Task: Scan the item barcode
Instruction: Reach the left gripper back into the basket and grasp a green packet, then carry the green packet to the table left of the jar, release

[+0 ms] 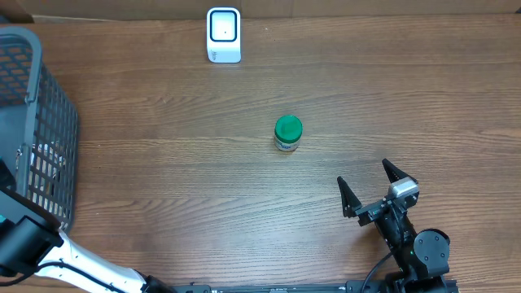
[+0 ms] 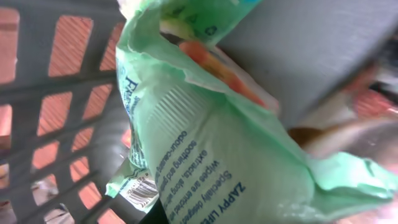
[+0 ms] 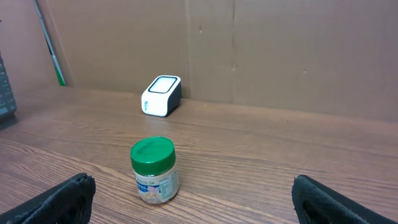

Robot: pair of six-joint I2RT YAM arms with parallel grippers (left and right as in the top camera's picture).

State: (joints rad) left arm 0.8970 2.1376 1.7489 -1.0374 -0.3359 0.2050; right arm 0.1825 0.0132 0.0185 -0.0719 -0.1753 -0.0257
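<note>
Brown wooden desk (image 1: 163, 179) with a gray basket (image 1: 49, 122) at the left. Inside the basket a green packet (image 2: 236, 162) sits close to the left end effector, which is closed and grips the packet. A green-lidded jar (image 1: 287, 133) stands in the middle. The white scanner (image 1: 224, 35) is far back. The right end effector (image 1: 363, 172), near right, is wide open.

A brown wood-grain tabletop (image 1: 179, 163) carries three things in the overhead view. A small white scanner (image 1: 224, 35) sits at 12 o'clock near the far edge, with its flat window facing up. A short jar (image 1: 287, 133) with a green lid stands upright just right of centre, well apart from the scanner, and a grey lattice-walled basket (image 1: 32, 122) fills the 9 o'clock edge.
</note>
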